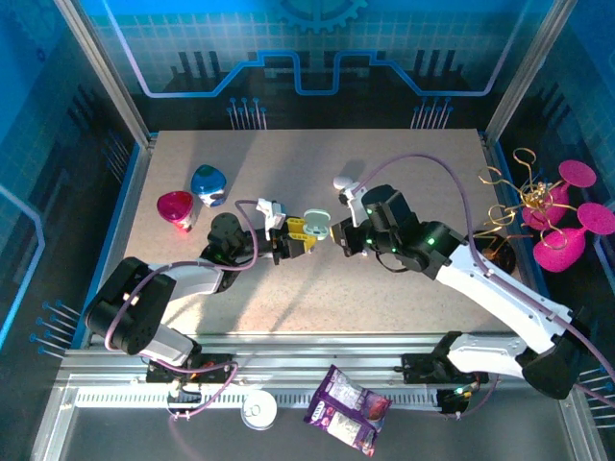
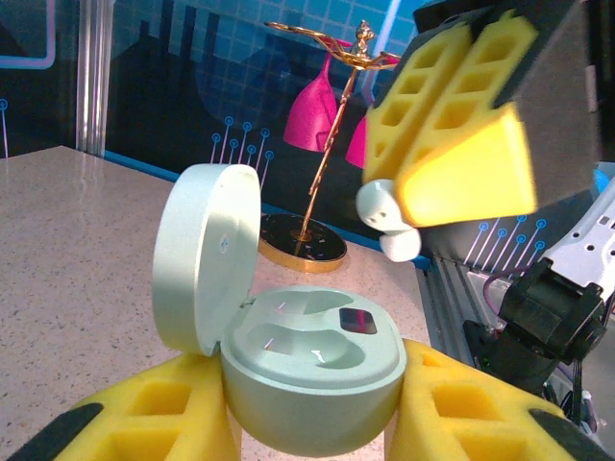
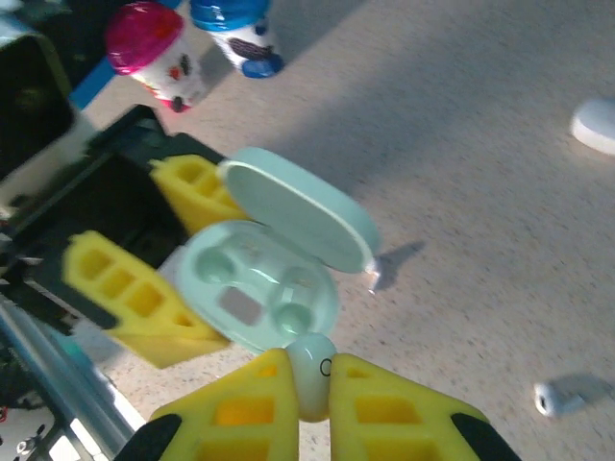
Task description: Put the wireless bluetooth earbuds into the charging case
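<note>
The right end effector (image 3: 309, 379) is clenched on one earbud (image 2: 384, 219), just above and right of the open mint case (image 3: 258, 288). The left end effector (image 2: 317, 437) grasps the case by its base. The likely risk is that the earbud meets its socket askew and jams or slips free. A hard push could twist the case in its grip. Another earbud (image 3: 555, 397) lies apart on the bench (image 3: 461, 192).

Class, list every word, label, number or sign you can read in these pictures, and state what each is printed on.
No full word is readable.
"O" or "C", uncertain: on the earbud in the right end effector.
Lid of the mint case: tiny mark, unreadable.
Print on the pink-topped container and the blue-topped container: blurred.
Print on the purple packet: too small.
</note>
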### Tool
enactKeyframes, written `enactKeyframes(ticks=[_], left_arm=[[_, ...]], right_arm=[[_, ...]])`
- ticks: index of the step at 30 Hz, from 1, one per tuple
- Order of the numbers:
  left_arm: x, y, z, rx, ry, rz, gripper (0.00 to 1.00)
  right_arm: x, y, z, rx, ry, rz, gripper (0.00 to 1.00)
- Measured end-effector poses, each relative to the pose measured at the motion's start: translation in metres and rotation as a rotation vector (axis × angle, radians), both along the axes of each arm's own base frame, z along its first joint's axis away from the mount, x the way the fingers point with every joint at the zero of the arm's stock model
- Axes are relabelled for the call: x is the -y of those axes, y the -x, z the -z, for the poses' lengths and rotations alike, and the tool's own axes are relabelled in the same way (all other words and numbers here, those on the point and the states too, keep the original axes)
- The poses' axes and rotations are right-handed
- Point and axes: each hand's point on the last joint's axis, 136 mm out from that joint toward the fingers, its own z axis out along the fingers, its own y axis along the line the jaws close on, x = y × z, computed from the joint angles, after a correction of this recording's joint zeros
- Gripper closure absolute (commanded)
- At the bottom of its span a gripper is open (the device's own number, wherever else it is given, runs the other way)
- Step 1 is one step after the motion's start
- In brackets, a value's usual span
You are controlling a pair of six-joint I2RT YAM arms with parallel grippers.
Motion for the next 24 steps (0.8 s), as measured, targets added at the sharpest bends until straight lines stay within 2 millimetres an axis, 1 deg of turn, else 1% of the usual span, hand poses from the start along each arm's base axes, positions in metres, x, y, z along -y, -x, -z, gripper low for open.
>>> enactKeyframes(ticks=[4, 6, 9, 16, 24], left_arm=[[0.001, 0.001, 0.0, 0.01, -0.003, 0.003, 0.66], [0.001, 0.001, 0.0, 0.021, -0.007, 0.004, 0.66], [0.002, 0.003, 0.0, 0.027, -0.011, 0.007, 0.66], [0.001, 0.006, -0.008, 0.046, -0.002, 0.007, 0.66], [0.0, 0.008, -0.013, 0.053, 0.002, 0.007, 0.66]], right_arm=[[-0.018, 0.004, -0.007, 0.033, -0.019, -0.056, 0.9], [-0.024, 0.001, -0.007, 0.04, -0.026, -0.064, 0.9], [-0.03, -0.003, -0.005, 0.043, -0.024, -0.063, 0.91], [-0.025, -0.011, 0.0, 0.082, 0.029, -0.043, 0.91], [-0.018, -0.014, 0.004, 0.106, 0.081, -0.031, 0.91]])
